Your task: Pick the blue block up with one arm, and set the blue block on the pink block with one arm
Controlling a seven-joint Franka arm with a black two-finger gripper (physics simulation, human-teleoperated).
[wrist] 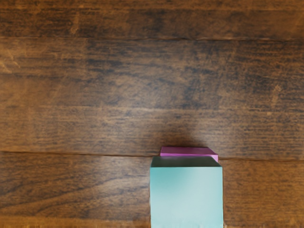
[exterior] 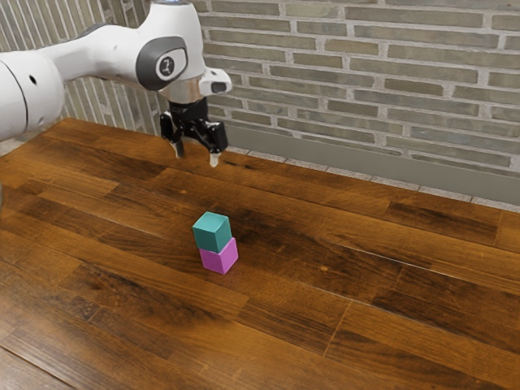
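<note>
In the exterior view, the blue block is seen resting on top of the pink block, the two forming a small stack near the middle of the dark wooden surface. The upper block is turned slightly against the lower one, so that their edges are not quite aligned, and part of the pink block's top face is left exposed toward the exterior view's right. The gripper is held high above the surface, well apart from the stack and toward the exterior view's upper left of it, in front of a grey brick wall. Its fingers are spread apart, and nothing is held between them. In the wrist view, the blue block is seen from above as a pale teal square, with a narrow strip of the pink block visible along one edge of it, and the planks of the surface lie all around.
</note>
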